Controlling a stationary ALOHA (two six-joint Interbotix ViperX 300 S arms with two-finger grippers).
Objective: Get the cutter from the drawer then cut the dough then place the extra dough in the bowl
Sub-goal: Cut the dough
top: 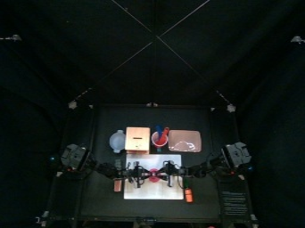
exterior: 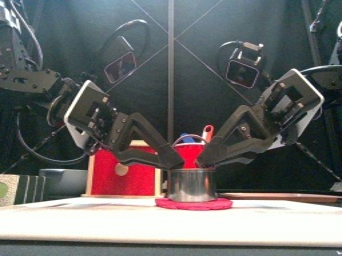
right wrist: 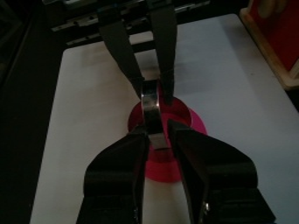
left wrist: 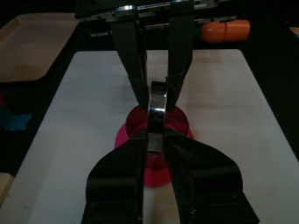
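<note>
On the black table (top: 102,200), lower centre of the top view, lies a white rectangular cutting board (left wrist: 93,96); left tool (left wrist: 158,131) and right tool (right wrist: 152,129) (meeting mid-board) each pinch the round metal cutter (exterior: 191,185) standing on the flat pink dough disc (exterior: 193,204)

From overhead, the cutter (exterior: 191,185) on the dough (exterior: 193,204) near the table's front edge is largely hidden under the left gripper (exterior: 164,157) and right gripper (exterior: 217,157). From the front, the cutter covers the dough's middle and the red cup's (exterior: 191,158) lower half. The left arm masks part of the wooden box (exterior: 127,178). An orange toy (left wrist: 225,31) is too blurred to name.
</note>
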